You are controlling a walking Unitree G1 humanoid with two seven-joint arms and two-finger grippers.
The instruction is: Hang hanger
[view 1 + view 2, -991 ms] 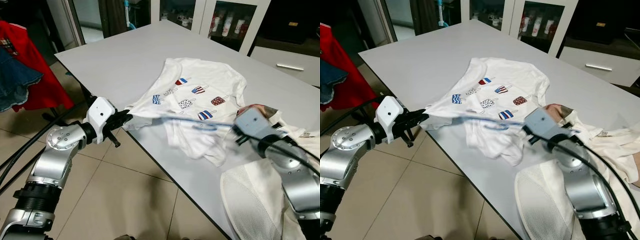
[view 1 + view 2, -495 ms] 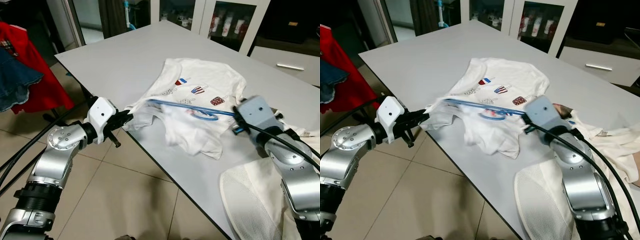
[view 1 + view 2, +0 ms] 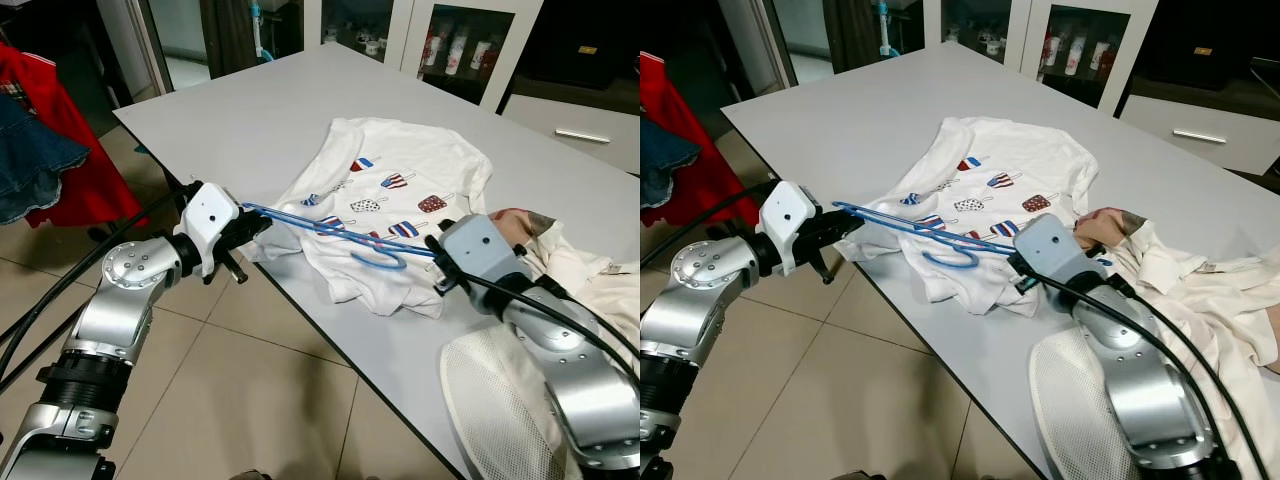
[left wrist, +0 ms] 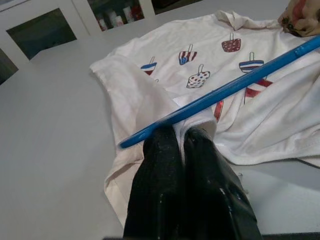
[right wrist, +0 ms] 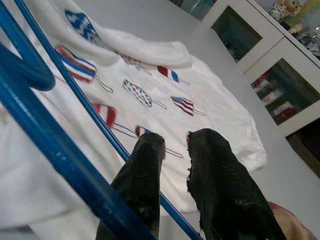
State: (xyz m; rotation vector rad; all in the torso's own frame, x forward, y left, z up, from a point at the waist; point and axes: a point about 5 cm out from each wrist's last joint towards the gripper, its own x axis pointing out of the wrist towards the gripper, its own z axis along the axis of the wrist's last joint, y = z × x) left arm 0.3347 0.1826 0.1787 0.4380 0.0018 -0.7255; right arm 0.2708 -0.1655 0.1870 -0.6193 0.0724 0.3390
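- Nearest the robot, a white mesh garment hangs over the near edge of the grey table, beside the right arm.
- The right gripper reaches in over the table. The blue hanger crosses in front of its fingers in the wrist view, which stand slightly parted; whether they grip the hanger cannot be told.
- The left gripper, out past the table's left edge, has its fingers pinched together on a fold of the white T-shirt, with the hanger's far tip lying just across them.
- The hanger is raised above the shirt, spanning from one gripper to the other, its hook dangling down over the popsicle print.
- The step in hand looks like threading the hanger into the shirt; the hanging itself is not yet begun.
- The next move calls for holding the cloth open and sliding the hanger's arm inside without snagging the hook.
- Farther off, red and denim clothes hang at the left.
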